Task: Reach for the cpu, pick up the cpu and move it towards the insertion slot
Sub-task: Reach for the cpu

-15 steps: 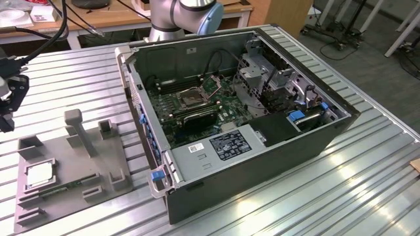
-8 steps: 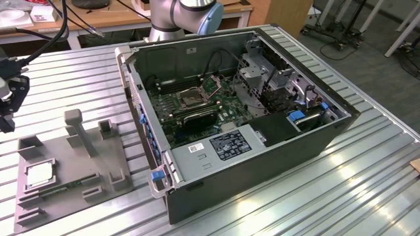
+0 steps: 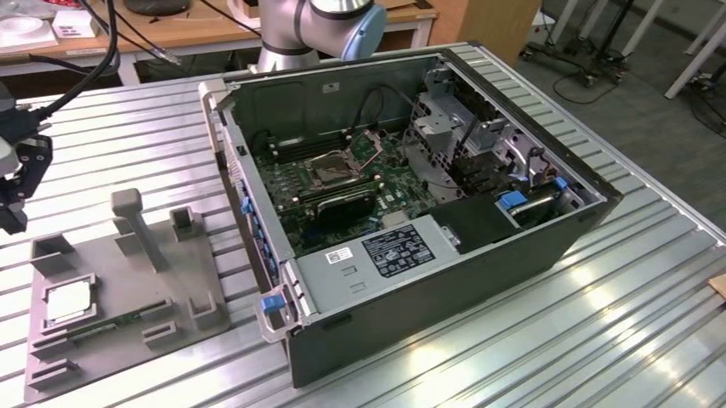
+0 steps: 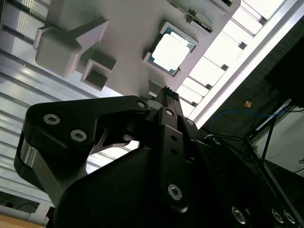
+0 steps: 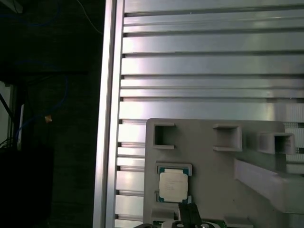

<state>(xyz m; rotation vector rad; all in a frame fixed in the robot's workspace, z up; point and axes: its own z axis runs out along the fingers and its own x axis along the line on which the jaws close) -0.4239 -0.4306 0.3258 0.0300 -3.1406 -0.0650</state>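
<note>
End effector (image 3: 16,202) hangs over the bench (image 3: 136,127), short of the cpu (image 3: 68,304) in its tray (image 3: 125,280).
I see the cpu lying flat in a tray recess, untouched, lower in the exterior view and a little to that view's right of the end effector. It is square, so it has no long axis. I cannot tell whether the end effector is apart or together. A memory stick (image 3: 108,325) lies just beside the cpu, and a tray post (image 3: 131,223) stands near. The slot (image 3: 335,170) sits inside the case (image 3: 454,280), well apart toward the exterior view's right, past the case wall.
</note>
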